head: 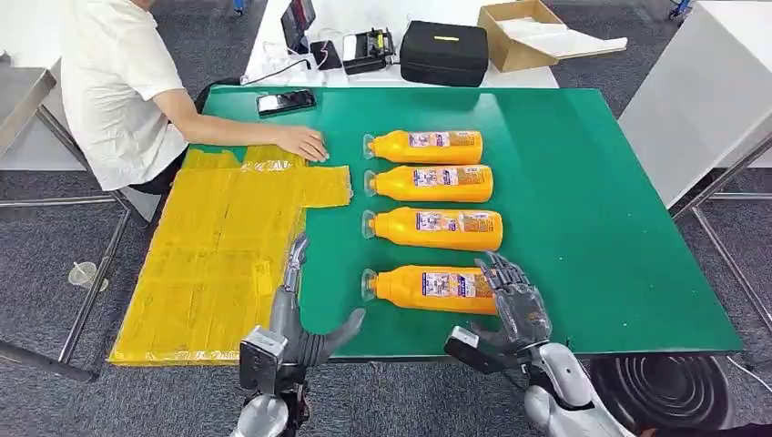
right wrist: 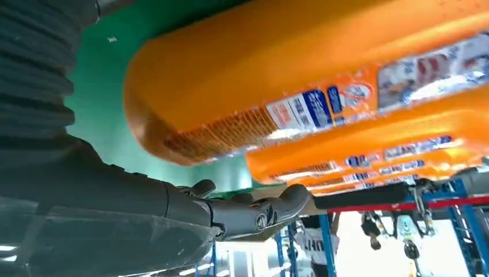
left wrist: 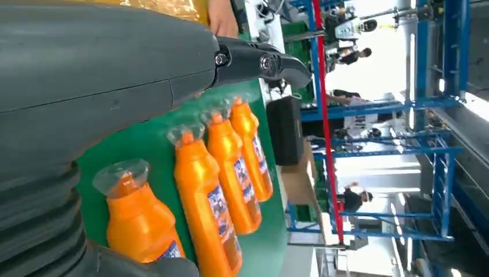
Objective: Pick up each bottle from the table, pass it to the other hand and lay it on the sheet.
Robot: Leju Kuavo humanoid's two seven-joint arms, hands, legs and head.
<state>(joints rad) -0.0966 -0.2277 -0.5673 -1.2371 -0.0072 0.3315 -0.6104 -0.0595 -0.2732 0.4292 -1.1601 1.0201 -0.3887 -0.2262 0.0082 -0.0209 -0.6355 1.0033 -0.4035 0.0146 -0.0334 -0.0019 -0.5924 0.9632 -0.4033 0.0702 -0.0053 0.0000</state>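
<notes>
The right hand (head: pixel 515 300) hangs with fingers spread and holding nothing at the base end of the nearest orange bottle (head: pixel 428 289), its fingertips over or touching that end; contact cannot be told. That bottle lies on its side on the green table (head: pixel 583 209), cap toward the yellow sheet (head: pixel 218 246), nearest of a row of four bottles. The left hand (head: pixel 305 319) is open and empty at the table's near edge, between the sheet and the bottle's cap, while a person's hand (head: pixel 303 142) rests on the sheet's far edge.
</notes>
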